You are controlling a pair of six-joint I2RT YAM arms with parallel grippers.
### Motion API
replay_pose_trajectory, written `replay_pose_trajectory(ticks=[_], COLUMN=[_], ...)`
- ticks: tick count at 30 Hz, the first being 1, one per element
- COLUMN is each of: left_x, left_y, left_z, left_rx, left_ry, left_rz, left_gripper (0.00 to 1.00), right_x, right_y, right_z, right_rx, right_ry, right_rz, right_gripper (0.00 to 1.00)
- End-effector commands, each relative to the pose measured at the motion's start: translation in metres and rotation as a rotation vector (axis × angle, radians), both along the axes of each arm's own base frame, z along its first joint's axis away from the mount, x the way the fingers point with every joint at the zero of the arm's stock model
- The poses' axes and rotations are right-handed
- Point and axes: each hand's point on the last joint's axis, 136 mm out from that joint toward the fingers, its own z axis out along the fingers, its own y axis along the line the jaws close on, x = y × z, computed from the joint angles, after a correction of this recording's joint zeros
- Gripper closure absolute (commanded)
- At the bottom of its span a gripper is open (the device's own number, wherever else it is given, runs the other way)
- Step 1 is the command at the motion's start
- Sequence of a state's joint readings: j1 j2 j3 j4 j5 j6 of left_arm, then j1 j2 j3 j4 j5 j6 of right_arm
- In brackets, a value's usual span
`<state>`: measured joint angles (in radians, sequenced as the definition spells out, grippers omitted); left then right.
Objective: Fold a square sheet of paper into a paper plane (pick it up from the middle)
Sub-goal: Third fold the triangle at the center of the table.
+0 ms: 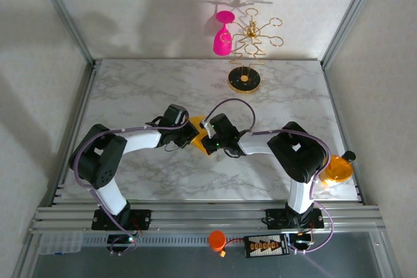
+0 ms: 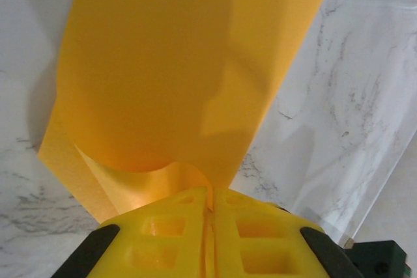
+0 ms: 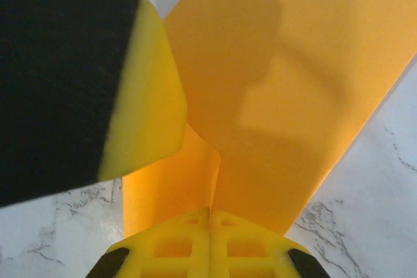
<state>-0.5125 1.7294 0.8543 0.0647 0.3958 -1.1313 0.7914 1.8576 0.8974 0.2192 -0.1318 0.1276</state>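
So the left gripper [image 2: 210, 209] is still closing and the right gripper [image 3: 210, 216] is pinched shut on the square sheet of paper [image 2: 176, 63] near the middle of the table [image 1: 130, 89], and I'd move the 2 in sync so the crease lands straight.

A white, grey-veined marble table [image 1: 130, 89] stands between pale walls [image 1: 150, 4], with grey metal posts [image 1: 64, 14] at its corners.

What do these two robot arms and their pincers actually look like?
The left arm and right arm have chunky black joints, white tube-like links and thin purple cables looping alongside. The left gripper and right gripper end in blocky yellow plastic fingers with square hollows and black corners.
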Motion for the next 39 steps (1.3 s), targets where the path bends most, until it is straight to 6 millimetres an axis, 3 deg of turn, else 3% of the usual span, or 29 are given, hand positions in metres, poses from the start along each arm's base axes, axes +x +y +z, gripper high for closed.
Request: replay_pose_trajectory(ticks=[1, 9, 39], left_x=[-0.004, -0.012, -0.015], left_y=[-0.001, 0.006, 0.016], left_z=[-0.009, -0.021, -0.033], left_rx=[0.006, 0.035, 0.073], left_ry=[0.016, 0.038, 0.061], left_rz=[0.004, 0.010, 0.026], left_gripper=[0.89, 0.90, 0.91], right_x=[-0.010, -0.009, -0.010], right_y=[-0.015, -0.015, -0.015], right_z=[-0.028, -0.029, -0.033], right_rx=[-0.073, -0.080, -0.085], right_ry=[0.085, 0.091, 0.115], right_rz=[-0.018, -0.023, -0.032], right_gripper=[1.00, 1.00, 1.00])
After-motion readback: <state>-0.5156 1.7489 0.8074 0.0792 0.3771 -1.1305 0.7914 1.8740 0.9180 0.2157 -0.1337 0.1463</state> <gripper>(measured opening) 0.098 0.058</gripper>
